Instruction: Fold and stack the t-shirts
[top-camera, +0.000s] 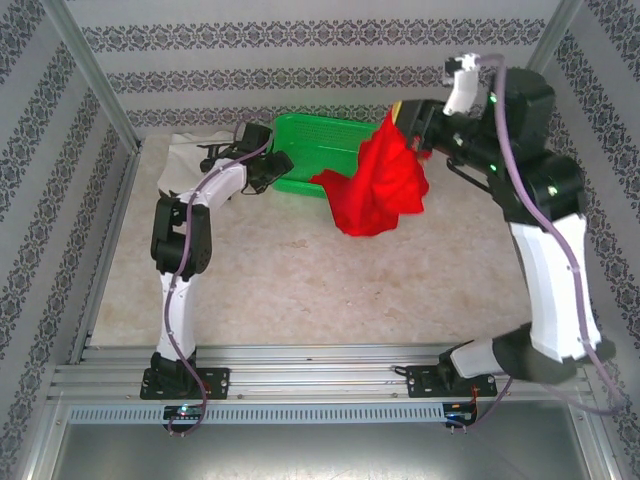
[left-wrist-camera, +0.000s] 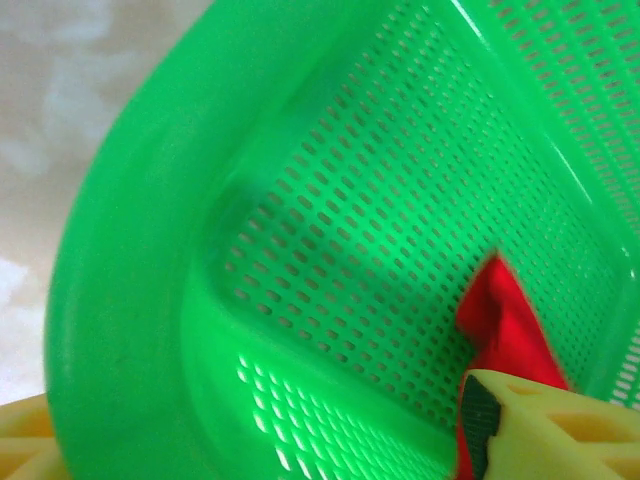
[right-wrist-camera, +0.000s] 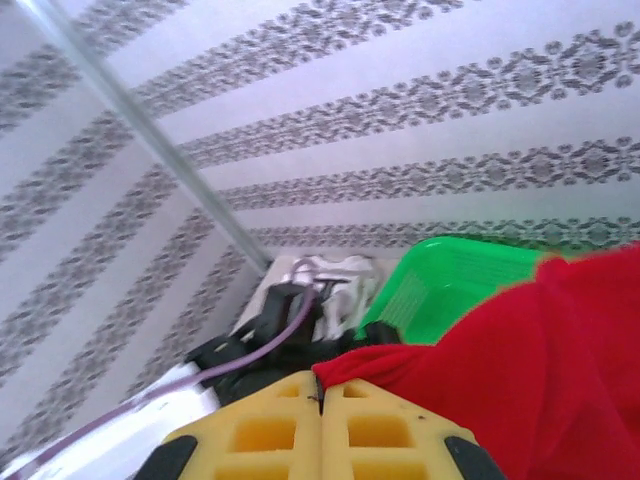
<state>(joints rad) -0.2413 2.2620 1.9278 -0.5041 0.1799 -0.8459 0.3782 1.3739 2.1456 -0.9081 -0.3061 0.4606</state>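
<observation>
By basket, R gripper pinches red t-shirt aloft, pickup step; L gripper open. Next: lay flat.

No text, label, brand, number or sign can be read. The wallpaper is printed with bands of ornament in which no letters are formed, and the red shirt is seen as crumpled cloth without legible print.
</observation>
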